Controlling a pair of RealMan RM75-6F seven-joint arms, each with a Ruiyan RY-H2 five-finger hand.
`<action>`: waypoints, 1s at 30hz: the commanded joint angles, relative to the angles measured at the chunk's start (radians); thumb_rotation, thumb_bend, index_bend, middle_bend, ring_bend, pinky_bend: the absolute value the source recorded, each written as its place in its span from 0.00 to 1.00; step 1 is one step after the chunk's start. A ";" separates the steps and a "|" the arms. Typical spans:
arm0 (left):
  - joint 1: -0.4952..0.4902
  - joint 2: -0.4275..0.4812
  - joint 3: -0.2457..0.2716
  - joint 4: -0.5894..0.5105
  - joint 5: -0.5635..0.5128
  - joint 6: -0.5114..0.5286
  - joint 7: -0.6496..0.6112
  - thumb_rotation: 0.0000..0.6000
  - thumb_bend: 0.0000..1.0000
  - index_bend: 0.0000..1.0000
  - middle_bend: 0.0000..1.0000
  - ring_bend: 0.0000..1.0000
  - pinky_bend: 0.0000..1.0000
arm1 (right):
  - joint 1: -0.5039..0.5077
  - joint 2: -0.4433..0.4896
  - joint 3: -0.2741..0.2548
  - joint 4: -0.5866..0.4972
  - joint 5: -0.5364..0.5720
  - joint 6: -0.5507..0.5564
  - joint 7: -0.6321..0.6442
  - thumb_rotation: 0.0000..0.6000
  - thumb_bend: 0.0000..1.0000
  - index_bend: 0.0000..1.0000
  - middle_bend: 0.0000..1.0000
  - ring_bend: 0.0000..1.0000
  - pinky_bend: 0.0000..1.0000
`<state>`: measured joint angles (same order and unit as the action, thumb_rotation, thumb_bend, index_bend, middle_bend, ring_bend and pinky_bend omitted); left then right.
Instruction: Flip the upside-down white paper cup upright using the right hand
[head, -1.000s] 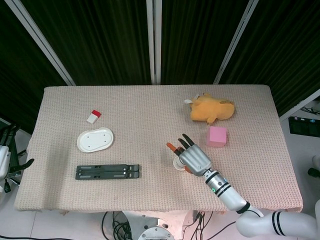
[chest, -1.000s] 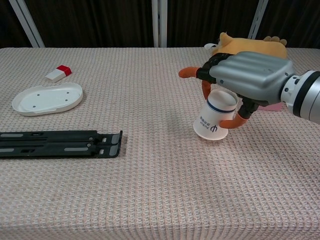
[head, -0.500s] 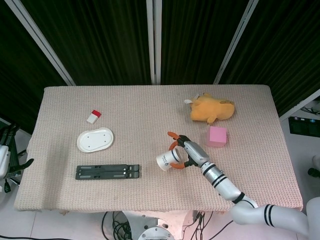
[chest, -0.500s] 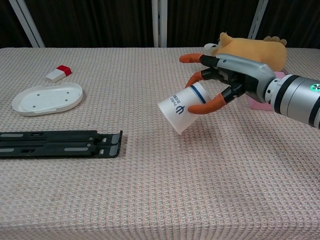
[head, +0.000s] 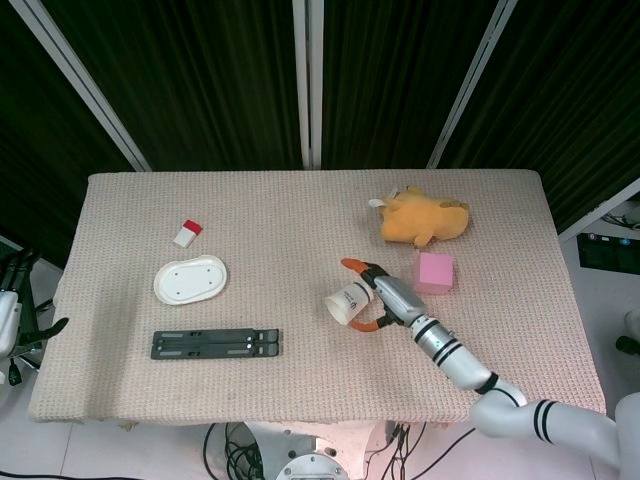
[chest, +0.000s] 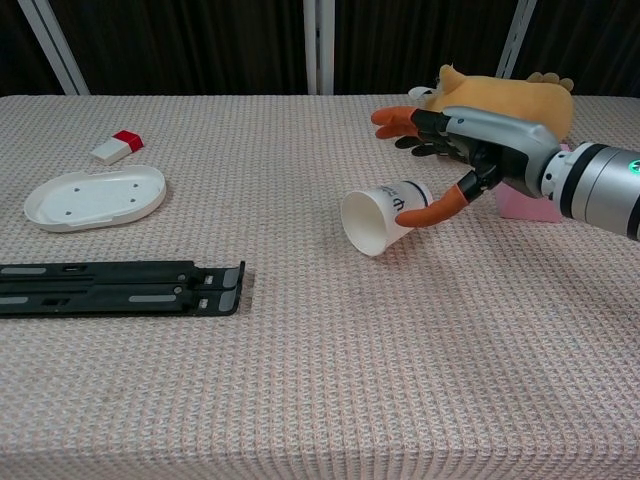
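Turned well past where it was a second ago: then mouth-down on the table (chest: 300, 400) under the right hand (chest: 480, 155), half a second ago tilted with the mouth low and to the left, now the cup (chest: 380, 212) on its side, open mouth facing left and toward the near edge, base out below the palm. Lying on the cloth, or so it seems from the shadow beneath it in the chest view. Touched only by the orange thumb tip, the other fingers clear above. Sits a little right of the table's centre, left of the pink block (head: 434, 272) and nearer than the plush toy (head: 423, 218).

Roughly halfway through the flip, by the look of it. More wrist roll needed to bring the mouth up, then a set-down on the base.

Hard to read: the cup's base, partly behind the thumb in the chest view. Pink block mostly covered by the hand in the chest view. Right arm cut off at the right edge of the chest view.

Left hand (head: 12, 320) only just showing at the far left edge of the head view, off the table. Too small and clipped to tell whether it is spread or curled.
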<state>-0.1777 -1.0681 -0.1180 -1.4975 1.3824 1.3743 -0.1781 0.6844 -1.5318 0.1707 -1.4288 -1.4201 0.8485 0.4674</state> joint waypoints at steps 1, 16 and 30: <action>0.000 0.000 0.000 0.000 -0.001 -0.001 -0.001 1.00 0.15 0.03 0.00 0.00 0.00 | 0.014 0.042 -0.030 -0.012 -0.071 0.044 -0.184 1.00 0.09 0.00 0.04 0.00 0.00; 0.001 0.006 -0.002 0.005 -0.007 -0.008 -0.021 1.00 0.15 0.03 0.00 0.00 0.00 | 0.075 -0.053 -0.024 -0.007 0.022 0.038 -0.882 1.00 0.09 0.00 0.07 0.00 0.00; 0.000 0.021 0.002 0.008 -0.005 -0.022 -0.038 1.00 0.15 0.03 0.00 0.00 0.00 | 0.107 -0.124 -0.040 0.062 0.038 0.028 -0.872 1.00 0.17 0.00 0.31 0.00 0.00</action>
<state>-0.1776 -1.0471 -0.1160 -1.4895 1.3774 1.3522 -0.2161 0.7907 -1.6538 0.1318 -1.3679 -1.3809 0.8752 -0.4066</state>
